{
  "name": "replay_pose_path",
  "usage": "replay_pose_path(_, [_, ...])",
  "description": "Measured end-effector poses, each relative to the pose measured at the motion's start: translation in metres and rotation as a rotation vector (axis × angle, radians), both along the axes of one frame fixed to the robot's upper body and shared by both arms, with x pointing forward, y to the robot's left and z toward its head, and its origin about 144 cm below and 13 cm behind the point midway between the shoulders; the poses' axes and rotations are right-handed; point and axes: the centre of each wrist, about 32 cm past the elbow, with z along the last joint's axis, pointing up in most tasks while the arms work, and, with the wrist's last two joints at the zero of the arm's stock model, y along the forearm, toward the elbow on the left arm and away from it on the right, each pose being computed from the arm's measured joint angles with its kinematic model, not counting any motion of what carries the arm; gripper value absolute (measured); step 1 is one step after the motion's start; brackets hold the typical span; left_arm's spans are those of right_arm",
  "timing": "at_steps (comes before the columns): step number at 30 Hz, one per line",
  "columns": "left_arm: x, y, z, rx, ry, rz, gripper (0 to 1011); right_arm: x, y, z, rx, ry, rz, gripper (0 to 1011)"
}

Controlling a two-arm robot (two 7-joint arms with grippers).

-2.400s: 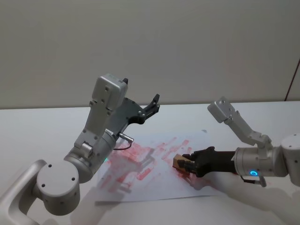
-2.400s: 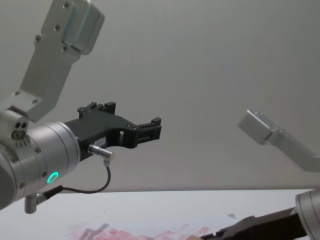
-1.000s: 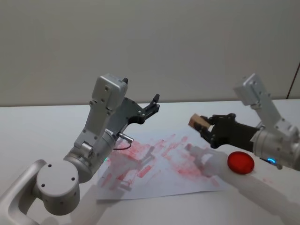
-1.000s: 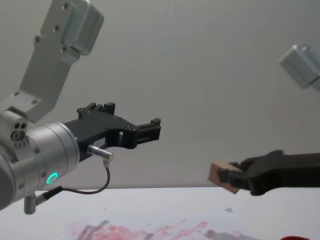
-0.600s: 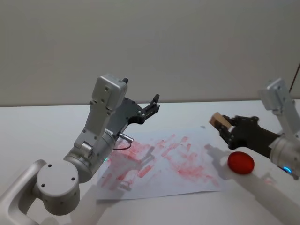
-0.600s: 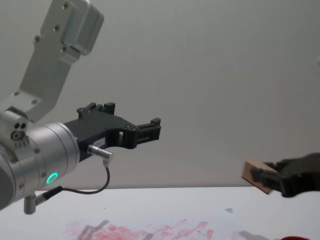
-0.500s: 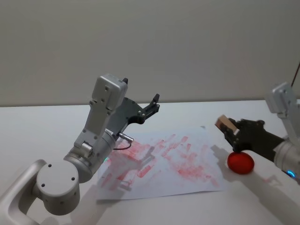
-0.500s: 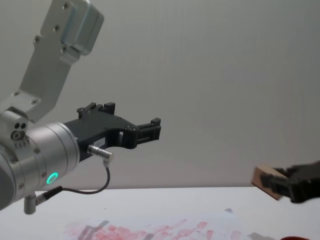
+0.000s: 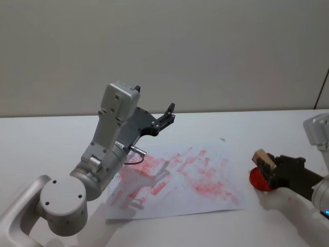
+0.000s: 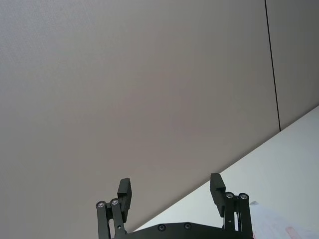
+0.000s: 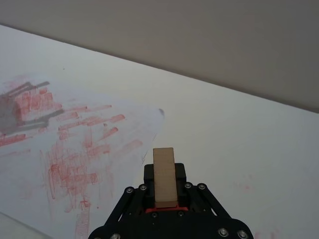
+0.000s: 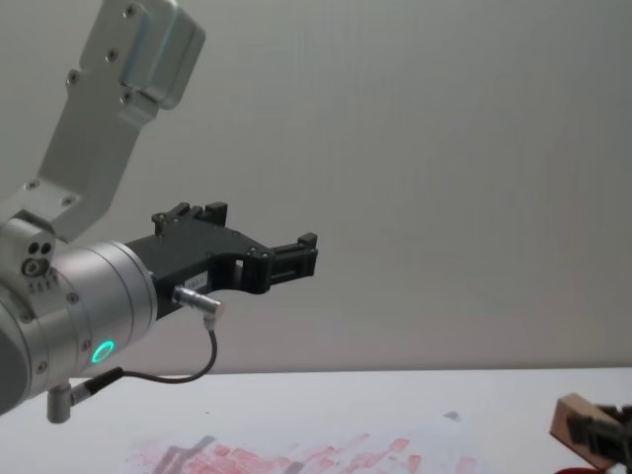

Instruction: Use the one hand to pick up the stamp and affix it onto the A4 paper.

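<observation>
The stamp (image 9: 262, 157) is held in the right gripper (image 9: 269, 170), whose 2 black fingers are closed on its sides, and it stands tilted at the right of the table, beyond the right edge of the A4 paper (image 9: 180, 180). It is just over a red ink pad (image 9: 255, 179), which sits on the white table (image 9: 46, 139) beside the sheet; I cannot tell if the stamp's face touches the pad. In the right wrist view the wooden block (image 11: 164, 177) sticks out from between the jaws, with a little red under it. In the chest view the block (image 12: 577, 423) appears low at the right edge.

The paper is already covered with many red prints, mostly in its middle and left part.

The left gripper (image 9: 165, 116) is raised over the far left side of the sheet, its fingers apart and empty, as the left wrist view (image 10: 171, 188) confirms. It looks parked.

I judge that the step in hand is to put the stamp back down on the ink pad and let it go. To do this well, the face should meet the pad flat, not on 1 edge. Then the gripper should open and leave it on the pad.
</observation>
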Motion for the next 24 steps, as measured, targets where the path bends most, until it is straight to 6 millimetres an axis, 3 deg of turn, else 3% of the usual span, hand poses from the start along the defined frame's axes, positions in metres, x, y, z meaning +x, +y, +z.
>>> replay_pose_path(24, [0.0, 0.0, 0.0, 0.0, 0.0, 0.0, 1001, -0.006, -0.004, -0.013, -0.034, 0.082, -0.027, 225])
